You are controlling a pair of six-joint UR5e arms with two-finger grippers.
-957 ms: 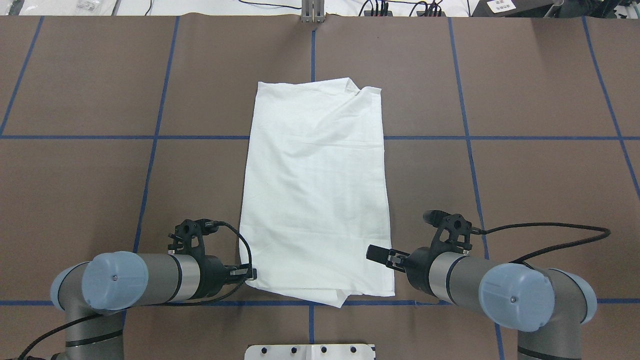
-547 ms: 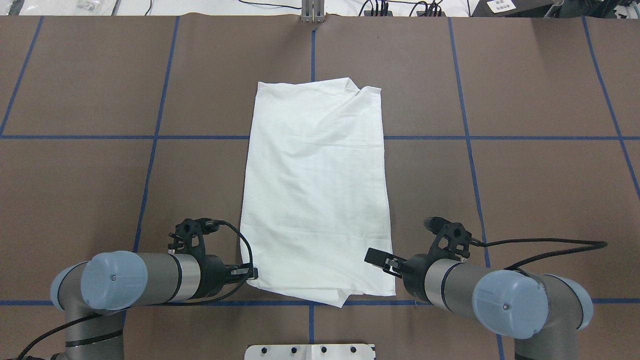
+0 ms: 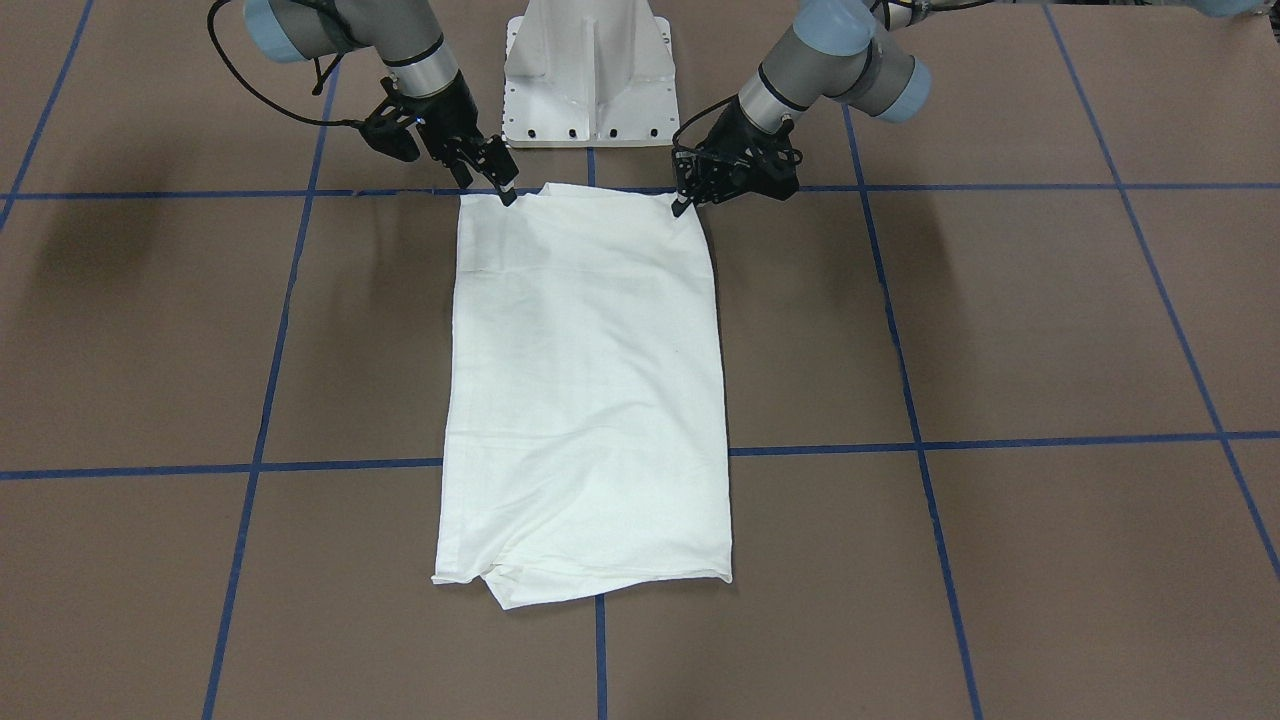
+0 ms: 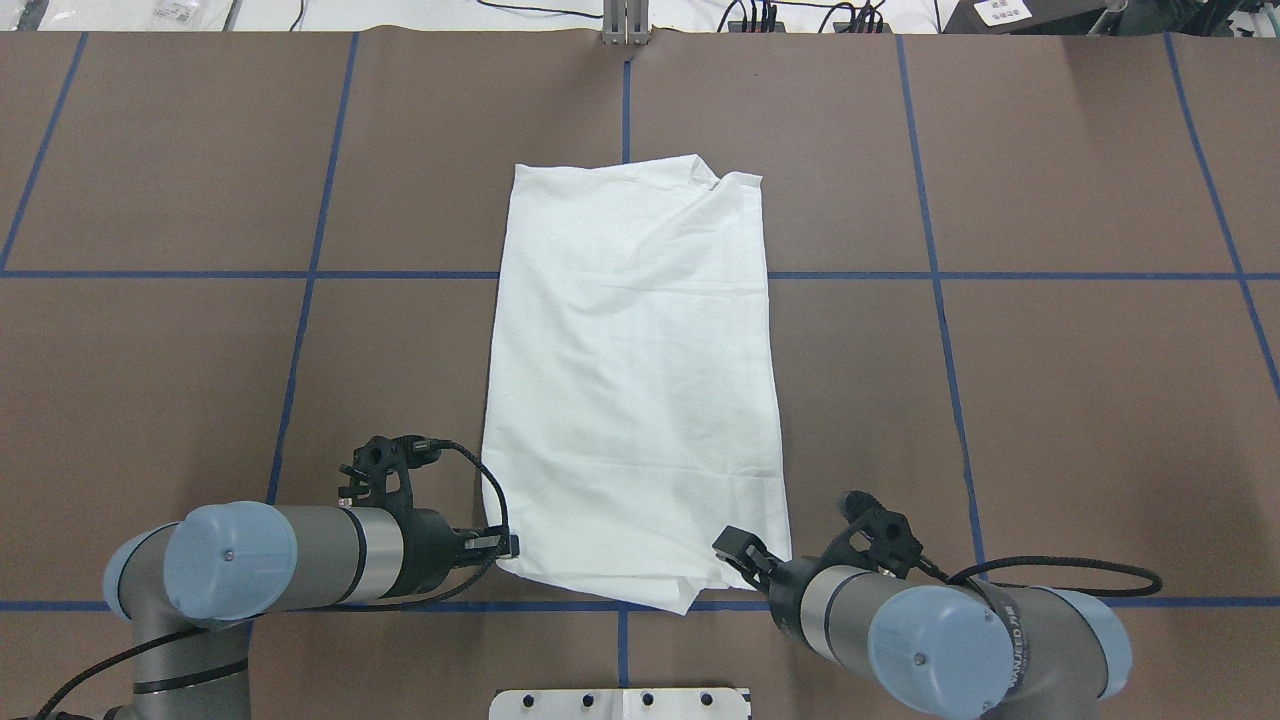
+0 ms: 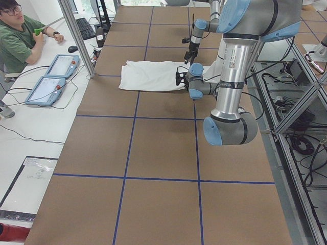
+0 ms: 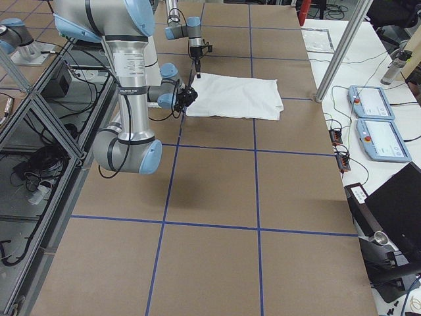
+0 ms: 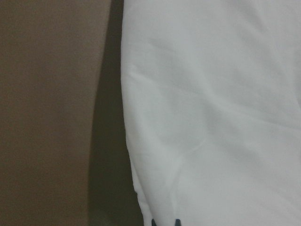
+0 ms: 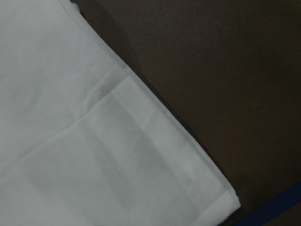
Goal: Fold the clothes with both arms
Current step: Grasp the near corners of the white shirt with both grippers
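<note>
Folded white shirt (image 4: 630, 380); right arm (image 4: 940, 645) lettering illegible

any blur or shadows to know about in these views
Left wrist view: dim, soft, a dark shadow band beside the shirt edge. Right wrist view: dim, blurred. Front-facing view: sharp, diffuse dark shadows on the table. Overhead: evenly lit, no glare.

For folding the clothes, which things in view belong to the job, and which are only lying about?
Belong to the job:
white shirt
left gripper
right gripper

Only lying about:
white pedestal base
control pendants
keyboard
bottle
</note>
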